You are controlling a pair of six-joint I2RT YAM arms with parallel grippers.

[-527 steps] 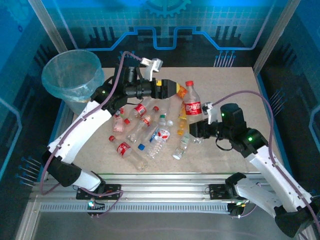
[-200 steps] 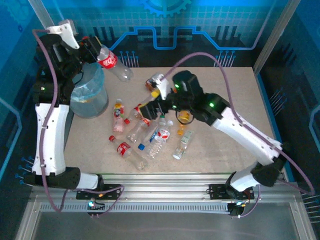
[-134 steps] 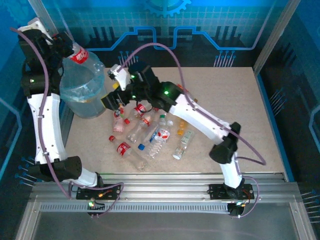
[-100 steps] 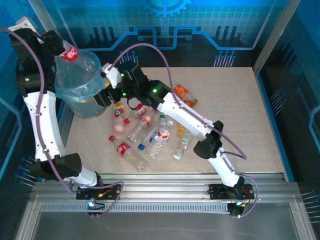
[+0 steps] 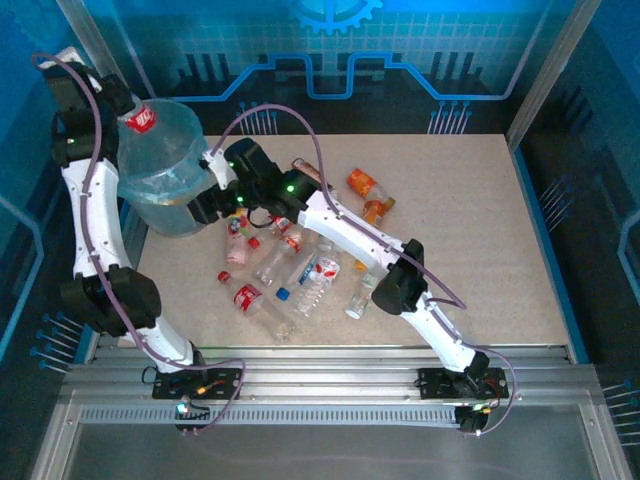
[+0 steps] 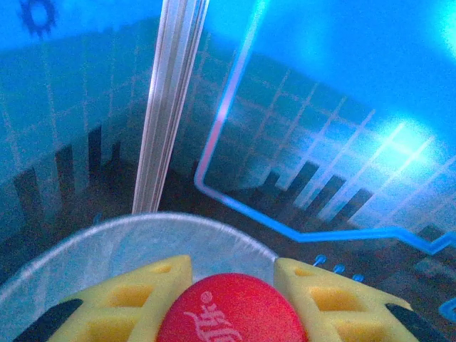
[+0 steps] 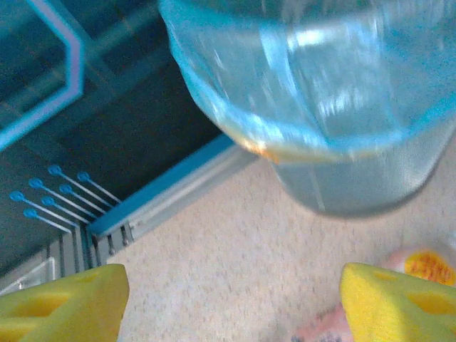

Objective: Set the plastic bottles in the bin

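My left gripper [image 5: 127,110] is raised at the far left, shut on a bottle with a red label [image 5: 141,118]. It holds the bottle over the bin [image 5: 160,170], a round bucket lined with a pale blue bag. In the left wrist view the yellow fingers [image 6: 153,296] press both sides of the red cap [image 6: 231,313] above the bin's rim [image 6: 135,231]. My right gripper [image 5: 204,202] hangs open beside the bin's right wall, high over the table. Nothing lies between its fingers [image 7: 64,299]. Several more plastic bottles [image 5: 290,262] lie in a cluster mid-table.
Two orange bottles [image 5: 368,195] lie behind the cluster. A pink bottle [image 5: 237,246] lies just under the right gripper and shows at the edge of the right wrist view [image 7: 420,262]. The table's left rail [image 7: 164,196] runs close behind the bin [image 7: 342,107].
The left arm carried the red-labelled bottle leftward until it hung over the bin. The right arm swept left across the table to the bin's side, with its gripper open.
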